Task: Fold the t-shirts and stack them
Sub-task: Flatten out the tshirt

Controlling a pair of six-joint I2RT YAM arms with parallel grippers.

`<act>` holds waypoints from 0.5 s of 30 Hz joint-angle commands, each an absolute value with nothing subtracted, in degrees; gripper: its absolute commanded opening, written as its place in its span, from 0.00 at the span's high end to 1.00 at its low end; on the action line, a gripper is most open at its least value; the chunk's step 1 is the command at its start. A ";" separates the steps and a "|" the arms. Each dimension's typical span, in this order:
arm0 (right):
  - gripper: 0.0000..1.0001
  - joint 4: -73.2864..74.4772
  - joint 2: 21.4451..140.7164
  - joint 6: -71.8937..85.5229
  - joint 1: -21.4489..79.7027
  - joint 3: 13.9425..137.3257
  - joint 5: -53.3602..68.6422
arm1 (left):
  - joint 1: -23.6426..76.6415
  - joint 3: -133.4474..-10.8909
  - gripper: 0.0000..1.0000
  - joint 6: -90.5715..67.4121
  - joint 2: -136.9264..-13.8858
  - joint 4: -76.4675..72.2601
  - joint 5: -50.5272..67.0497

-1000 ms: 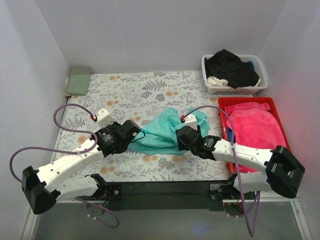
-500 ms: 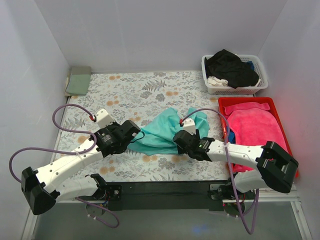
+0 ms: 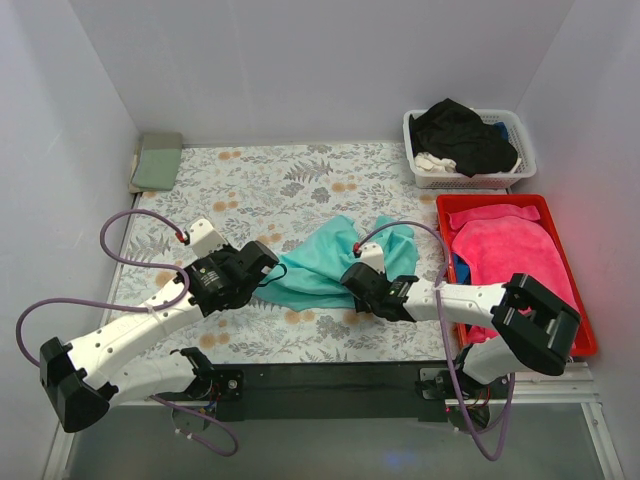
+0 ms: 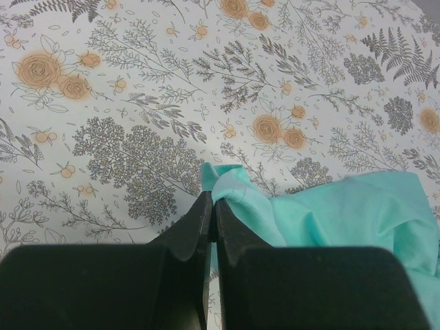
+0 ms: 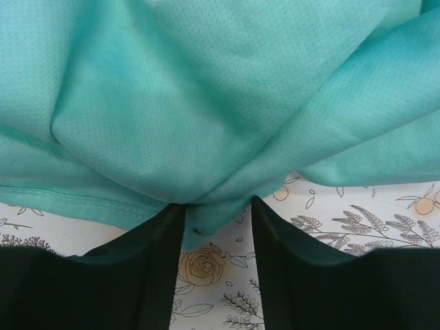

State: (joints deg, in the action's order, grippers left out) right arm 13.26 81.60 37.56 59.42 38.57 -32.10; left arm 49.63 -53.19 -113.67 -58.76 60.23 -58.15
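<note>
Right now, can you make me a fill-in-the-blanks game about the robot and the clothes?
The t-shirt pinched by the left fingers is ____.
The white basket holds a crumpled ____ garment.
The pink cloth lies in a tray coloured ____.
The folded sage-green cloth sits in the far ____ corner of the table.
Missing words: teal, black, red, left.

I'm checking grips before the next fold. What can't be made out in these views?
Top view: the right claw's tips, under its wrist.
Top view: basket contents beneath the black garment.
</note>
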 commanded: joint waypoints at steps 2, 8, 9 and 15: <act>0.56 11.16 83.58 39.64 59.85 38.06 -29.45 | 49.48 -53.96 1.00 -119.79 -57.39 61.78 -62.14; 0.66 11.07 83.76 40.25 59.85 37.00 -27.16 | 49.48 -55.54 1.00 -118.22 -56.52 62.05 -63.28; 0.73 11.07 83.67 40.43 59.85 36.65 -26.98 | 49.48 -55.81 1.00 -117.86 -56.34 61.79 -63.54; 0.99 15.36 79.64 41.04 59.85 37.88 -28.90 | 49.48 -58.35 1.00 -115.06 -54.93 61.70 -65.30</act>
State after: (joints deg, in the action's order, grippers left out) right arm 10.50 82.26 40.12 59.44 38.02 -28.10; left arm 49.63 -54.98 -113.82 -56.64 61.28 -60.14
